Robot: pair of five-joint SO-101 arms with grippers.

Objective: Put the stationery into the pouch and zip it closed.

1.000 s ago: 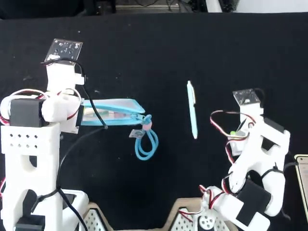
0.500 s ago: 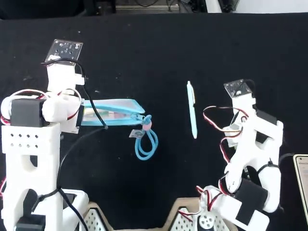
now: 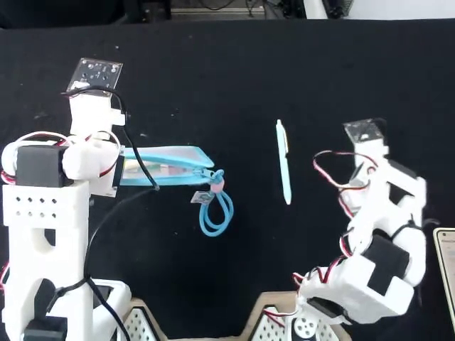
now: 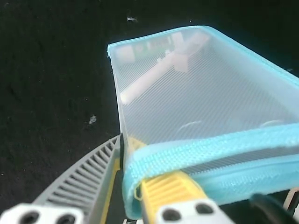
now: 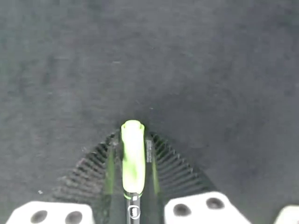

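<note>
Over the table (image 3: 234, 64), left claw (image 4: 128, 182) clamps pouch (image 4: 196, 93); right claw (image 5: 133, 144) pinches green stick (image 5: 133, 172)

A translucent light-blue pouch (image 3: 167, 165) is held above the black bench (image 3: 249, 71), one short end pinched in the left tool (image 3: 119, 170). A blue cord loop (image 3: 215, 213) trails from its zip end. Well apart lies a pale blue pen (image 3: 284, 162), straight and flat. A small green stick (image 5: 132, 163) sits gripped in the right tool (image 5: 133, 140).

The pen (image 3: 284, 163) and fine-striped pouch (image 4: 196, 107) are pale blue, the stick (image 5: 133, 156) lime green, the table (image 3: 213, 71) black.
</note>
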